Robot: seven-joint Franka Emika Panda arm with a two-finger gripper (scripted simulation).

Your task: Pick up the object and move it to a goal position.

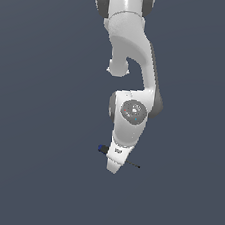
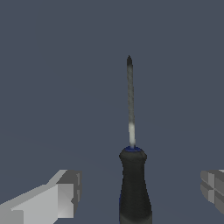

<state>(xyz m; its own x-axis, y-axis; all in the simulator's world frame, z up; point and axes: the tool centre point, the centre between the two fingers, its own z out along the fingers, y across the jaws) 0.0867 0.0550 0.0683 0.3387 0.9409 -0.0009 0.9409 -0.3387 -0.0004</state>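
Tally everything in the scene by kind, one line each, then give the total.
Screwdriver: 1
Robot arm: 1
Gripper: 1, jaws open, either side of the screwdriver's handle
Total: 3

Screwdriver handle matt black, plastic-looking, shaft thin dull grey metal, gripper fingers smooth matt grey, arm casing glossy white

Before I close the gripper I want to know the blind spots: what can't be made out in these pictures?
- Exterior view: the gripper fingers and the screwdriver middle, hidden behind the arm.
- Wrist view: the handle's butt end, cut off by the frame edge; fingertips partly cropped.
- Goal position: not shown in either view.
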